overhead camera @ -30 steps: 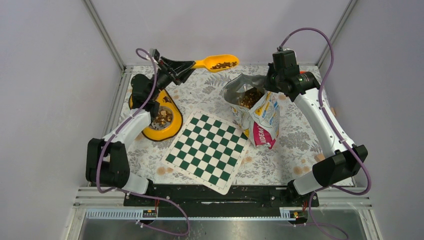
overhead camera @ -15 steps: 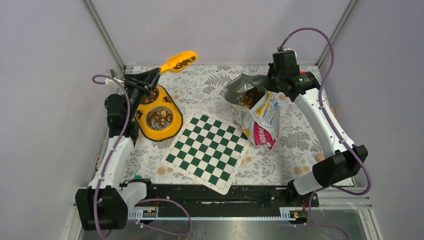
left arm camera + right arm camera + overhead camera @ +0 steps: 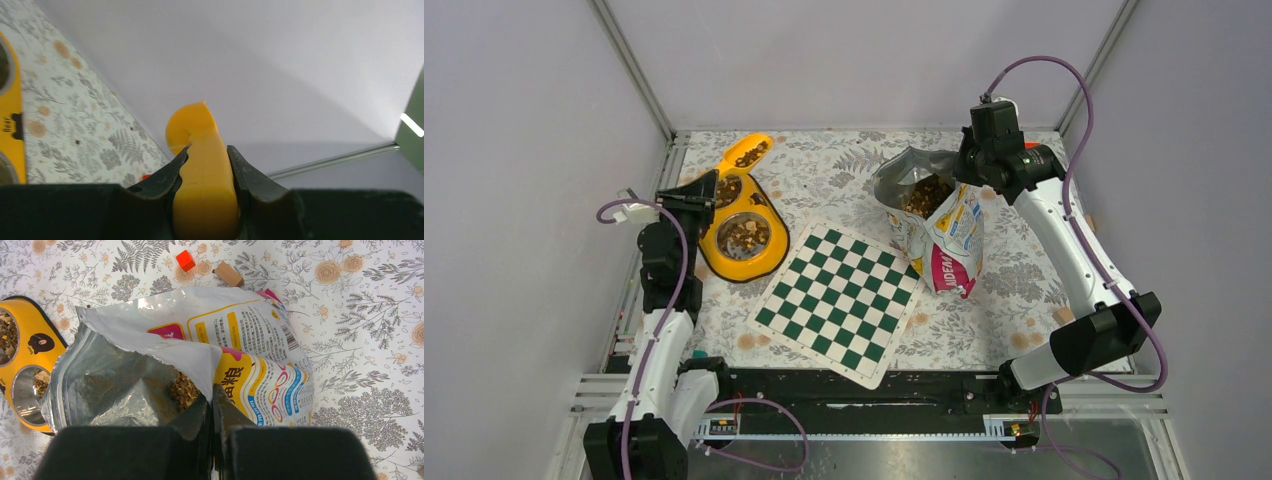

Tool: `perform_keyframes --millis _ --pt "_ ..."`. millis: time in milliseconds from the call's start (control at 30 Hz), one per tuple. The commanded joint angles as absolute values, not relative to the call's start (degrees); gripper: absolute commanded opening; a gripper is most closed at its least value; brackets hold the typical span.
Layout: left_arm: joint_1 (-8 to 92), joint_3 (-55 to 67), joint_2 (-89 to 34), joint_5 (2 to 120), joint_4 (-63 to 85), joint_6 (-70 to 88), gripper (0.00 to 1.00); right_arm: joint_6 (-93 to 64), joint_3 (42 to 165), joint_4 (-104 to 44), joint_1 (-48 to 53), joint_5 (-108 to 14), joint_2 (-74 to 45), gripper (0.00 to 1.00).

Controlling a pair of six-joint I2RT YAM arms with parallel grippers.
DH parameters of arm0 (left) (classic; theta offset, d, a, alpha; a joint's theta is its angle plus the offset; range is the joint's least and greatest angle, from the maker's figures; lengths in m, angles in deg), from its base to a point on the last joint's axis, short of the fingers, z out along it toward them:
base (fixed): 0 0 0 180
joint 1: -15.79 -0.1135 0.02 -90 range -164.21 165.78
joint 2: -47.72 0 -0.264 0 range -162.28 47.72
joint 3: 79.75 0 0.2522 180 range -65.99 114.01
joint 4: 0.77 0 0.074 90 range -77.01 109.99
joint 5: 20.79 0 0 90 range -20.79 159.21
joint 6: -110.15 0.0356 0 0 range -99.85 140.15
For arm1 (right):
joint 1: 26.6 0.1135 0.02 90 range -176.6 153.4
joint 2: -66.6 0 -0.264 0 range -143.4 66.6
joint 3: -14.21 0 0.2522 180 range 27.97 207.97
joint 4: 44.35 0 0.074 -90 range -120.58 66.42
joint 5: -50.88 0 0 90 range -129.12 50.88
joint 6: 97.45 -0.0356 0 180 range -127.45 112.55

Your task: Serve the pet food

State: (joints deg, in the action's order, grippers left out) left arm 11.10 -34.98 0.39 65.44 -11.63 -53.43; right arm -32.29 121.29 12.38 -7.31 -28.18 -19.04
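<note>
1. A two-bowl feeder sits at the far left of the table, with kibble in both bowls.
2. A scoop holding kibble hangs over the feeder's far end, its handle clamped in the left gripper.
3. A chessboard lies in the middle, right of the feeder.
4. An open bag of kibble lies behind the board to its right, with the right gripper pinching its rim.
5. A cube and a block lie near each other beyond the bag.

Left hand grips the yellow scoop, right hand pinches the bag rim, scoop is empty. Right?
No: the scoop holds kibble, clear in the top view. The rest stands: left hand grips the scoop, right hand pinches the bag rim.
</note>
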Motion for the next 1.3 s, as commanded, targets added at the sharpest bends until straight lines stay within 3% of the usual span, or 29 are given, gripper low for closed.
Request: perform_keyframes --millis 0,200,733,1267 --pt "10.80 -35.65 2.78 72.24 -12.07 -47.32 0.00 -32.15 122.19 6.80 -7.79 -27.57 -16.72 0.00" --pt "10.78 -40.46 7.73 77.41 -10.62 -46.76 0.00 -31.90 122.06 6.79 -7.79 -27.18 -16.71 0.00" --pt "10.81 -39.08 19.59 85.84 15.03 -42.76 0.00 -31.84 121.93 6.87 -7.79 -26.88 -17.10 0.00" --pt "10.82 -31.36 10.81 88.58 29.80 -33.03 0.00 -31.91 121.84 6.86 -7.79 -26.17 -17.79 0.00"
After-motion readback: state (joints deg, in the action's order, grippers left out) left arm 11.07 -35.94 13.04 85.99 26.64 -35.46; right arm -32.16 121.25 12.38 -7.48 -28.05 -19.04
